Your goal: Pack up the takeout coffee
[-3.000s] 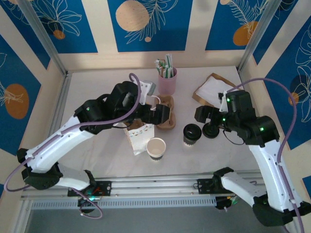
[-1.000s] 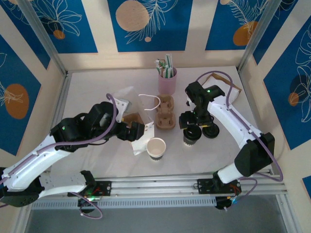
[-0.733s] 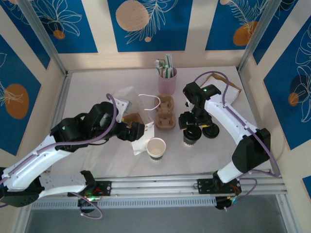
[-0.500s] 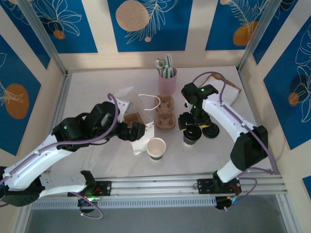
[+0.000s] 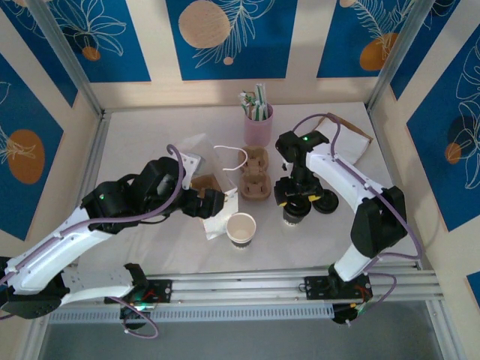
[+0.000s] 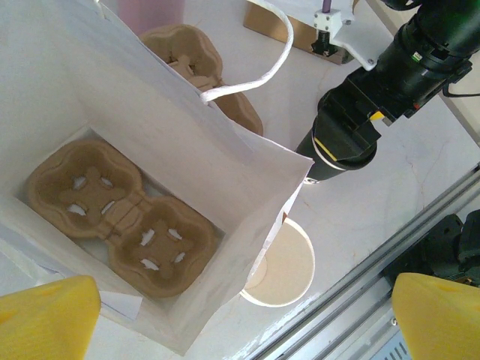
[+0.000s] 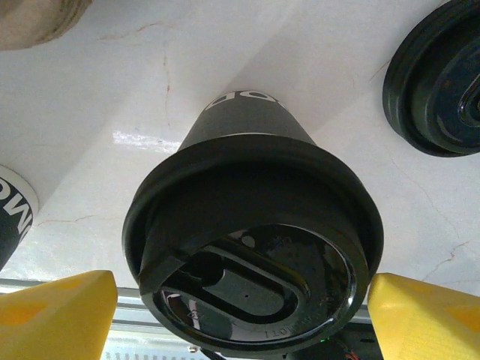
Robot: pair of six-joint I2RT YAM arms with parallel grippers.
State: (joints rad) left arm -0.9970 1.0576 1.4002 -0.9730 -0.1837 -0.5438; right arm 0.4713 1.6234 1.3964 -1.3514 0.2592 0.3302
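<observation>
The takeout coffee (image 5: 294, 212), a cup with a round black lid (image 7: 251, 262), stands on the table right of the lidless cup. My right gripper (image 5: 295, 196) hangs directly over it, open, with its yellow fingers (image 7: 56, 315) on either side of the lid's rim; I cannot tell whether they touch it. My left gripper (image 5: 212, 202) is open wide above the mouth of a white paper bag (image 6: 187, 150). A brown two-hole carrier (image 6: 120, 217) lies at the bottom of the bag.
A lidless white cup (image 5: 241, 227) stands just in front of the bag. Another brown carrier (image 5: 255, 174) lies behind it, a loose black lid (image 5: 325, 201) right of the coffee, a pink cup of straws (image 5: 258, 124) and a brown box with white paper in it further back.
The right arm has swung in from the right and settled over the lidded cup, its jaws narrowing slightly. The left arm pulled back from the carrier to the bag, then stayed still.
</observation>
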